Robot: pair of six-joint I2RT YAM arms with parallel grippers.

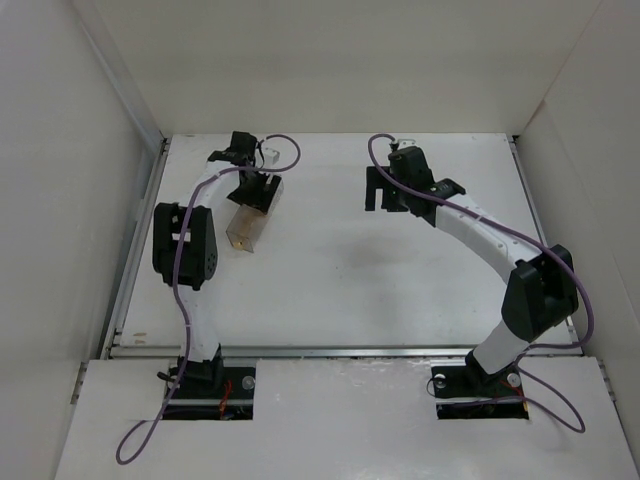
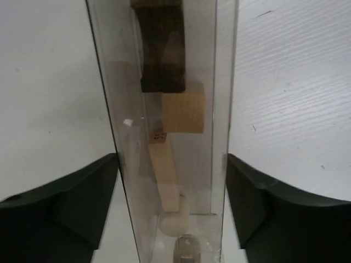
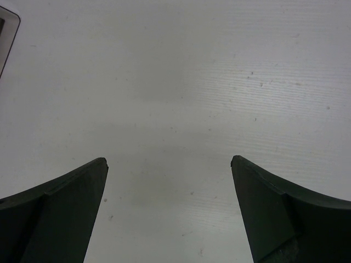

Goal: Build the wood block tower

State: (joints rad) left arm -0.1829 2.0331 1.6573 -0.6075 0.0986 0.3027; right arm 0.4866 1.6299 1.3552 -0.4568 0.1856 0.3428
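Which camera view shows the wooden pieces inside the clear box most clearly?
The left wrist view: through the clear box you see the dark brown block and pale cube close up. The top external view shows only a small tan blur in the box. The right wrist view shows none.

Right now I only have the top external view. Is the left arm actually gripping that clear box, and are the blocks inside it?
Observer: Yes. The left wrist view shows the left fingers against both long walls of the clear box.
Operator: And the blocks?
Observer: Inside it I see a dark brown block, a tan cube and a tan bar.
Operator: Is the right arm free?
Observer: The right fingers are spread, with only bare table between them.
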